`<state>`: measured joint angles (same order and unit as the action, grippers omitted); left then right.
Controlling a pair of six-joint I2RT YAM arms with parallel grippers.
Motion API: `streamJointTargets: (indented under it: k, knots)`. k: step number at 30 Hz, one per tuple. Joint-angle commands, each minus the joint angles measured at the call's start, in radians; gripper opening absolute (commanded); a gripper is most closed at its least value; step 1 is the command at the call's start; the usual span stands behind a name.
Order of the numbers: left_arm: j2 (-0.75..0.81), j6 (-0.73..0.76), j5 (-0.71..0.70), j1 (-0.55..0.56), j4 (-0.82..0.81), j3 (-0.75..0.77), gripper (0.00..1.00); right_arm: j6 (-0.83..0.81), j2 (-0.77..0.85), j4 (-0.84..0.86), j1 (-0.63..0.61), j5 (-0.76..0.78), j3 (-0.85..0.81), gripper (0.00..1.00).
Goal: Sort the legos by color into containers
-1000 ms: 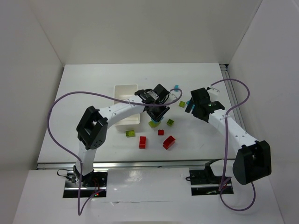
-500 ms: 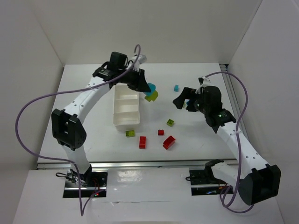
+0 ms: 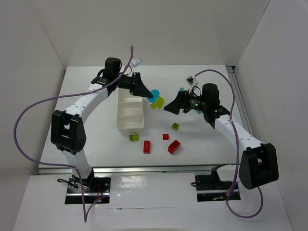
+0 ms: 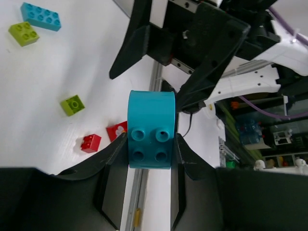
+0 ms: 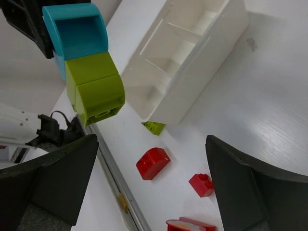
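Observation:
My left gripper (image 3: 148, 95) is shut on a cyan brick (image 3: 155, 93) with a yellow-green brick (image 3: 158, 102) stuck to it, held in the air right of the white tray's (image 3: 121, 115) far end. The left wrist view shows the cyan brick (image 4: 150, 130) between the fingers (image 4: 115, 168). My right gripper (image 3: 172, 107) is open and faces that stack from the right, apart from it. In the right wrist view the cyan brick (image 5: 77, 31) and the yellow-green brick (image 5: 94, 91) hang at the upper left, beside the tray (image 5: 192, 96).
Loose on the table near the tray's front right are yellow-green bricks (image 3: 134, 137) (image 3: 176, 126) and red bricks (image 3: 147, 147) (image 3: 165, 136) (image 3: 173, 147). A cyan brick (image 3: 182, 89) lies behind the right arm. A metal rail (image 3: 144, 169) runs along the near edge.
My left gripper rose from the table right of the tray to the tray's far end, carrying the cyan and yellow-green stack. My right gripper swung left toward it.

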<state>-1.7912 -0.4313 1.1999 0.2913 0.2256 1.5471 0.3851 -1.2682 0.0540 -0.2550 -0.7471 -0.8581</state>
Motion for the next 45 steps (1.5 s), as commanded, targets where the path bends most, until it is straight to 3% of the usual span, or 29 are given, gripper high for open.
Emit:
streamJointTargets:
  k: [1, 10, 20, 24, 28, 29, 33, 34, 37, 41, 45]
  knots:
    - [0.062, -0.049, 0.108, -0.012, -0.126, -0.007, 0.0, 0.029, -0.022, 0.167, 0.005, -0.112, -0.039, 1.0]
    - [0.072, -0.078, 0.118, -0.012, -0.175, -0.039, 0.0, 0.136, -0.108, 0.357, 0.005, -0.296, -0.071, 0.99]
    - [0.062, -0.053, 0.109, -0.012, -0.155, -0.039, 0.0, 0.159, -0.164, 0.392, -0.047, -0.307, -0.122, 0.92]
    - [0.053, -0.053, 0.099, -0.003, -0.141, -0.039, 0.0, 0.187, -0.183, 0.428, -0.067, -0.298, -0.133, 0.84]
    - [0.053, -0.053, 0.099, -0.003, -0.141, -0.039, 0.0, 0.205, -0.194, 0.457, -0.076, -0.298, -0.142, 0.68]
    - [0.053, -0.043, 0.099, -0.003, -0.141, -0.039, 0.0, 0.205, -0.203, 0.457, -0.076, -0.298, -0.142, 0.59]
    - [0.053, -0.02, 0.09, -0.003, -0.115, -0.039, 0.0, 0.218, -0.203, 0.448, -0.086, -0.272, -0.142, 0.4]
    - [0.053, -0.02, 0.09, -0.003, -0.103, -0.039, 0.0, 0.218, -0.194, 0.448, -0.086, -0.262, -0.142, 0.29]
    - [0.044, 0.022, 0.055, -0.003, -0.04, -0.029, 0.0, 0.193, -0.194, 0.352, -0.086, -0.23, -0.142, 0.11]
    - [0.044, 0.063, -0.014, -0.041, 0.04, -0.019, 0.0, 0.126, -0.146, 0.198, -0.086, -0.092, -0.115, 0.0]
    - [0.056, 0.072, -0.077, -0.095, 0.061, -0.019, 0.0, 0.115, -0.097, 0.138, -0.086, 0.009, -0.064, 0.0]
